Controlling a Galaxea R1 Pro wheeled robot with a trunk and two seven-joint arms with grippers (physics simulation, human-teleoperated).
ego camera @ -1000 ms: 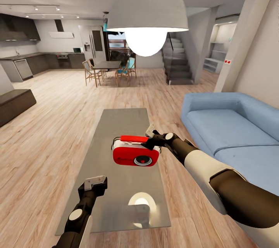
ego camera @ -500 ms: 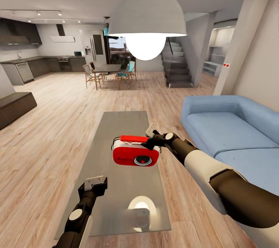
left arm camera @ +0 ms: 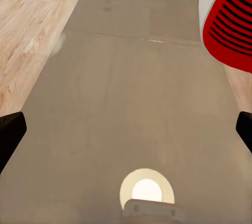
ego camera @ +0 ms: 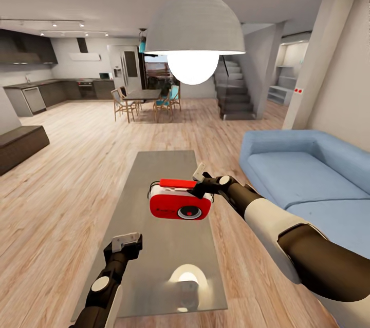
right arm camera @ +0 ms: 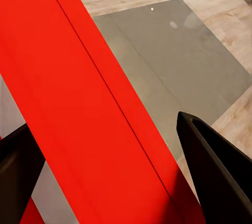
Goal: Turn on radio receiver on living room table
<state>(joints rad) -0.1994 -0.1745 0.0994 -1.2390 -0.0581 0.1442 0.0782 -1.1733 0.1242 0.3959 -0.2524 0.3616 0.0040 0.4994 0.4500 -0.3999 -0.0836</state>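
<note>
Bare table [ego camera: 159, 174] beyond the radio [ego camera: 180, 205], open tabletop near left hand [ego camera: 127, 242], sofa [ego camera: 303, 174] flanking right

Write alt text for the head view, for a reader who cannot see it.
A small red radio receiver is held above a long grey table, with the right gripper at its red handle and the left gripper hovering open nearer the robot. Behind are a white pendant lamp, a blue sofa and wood floor.
</note>
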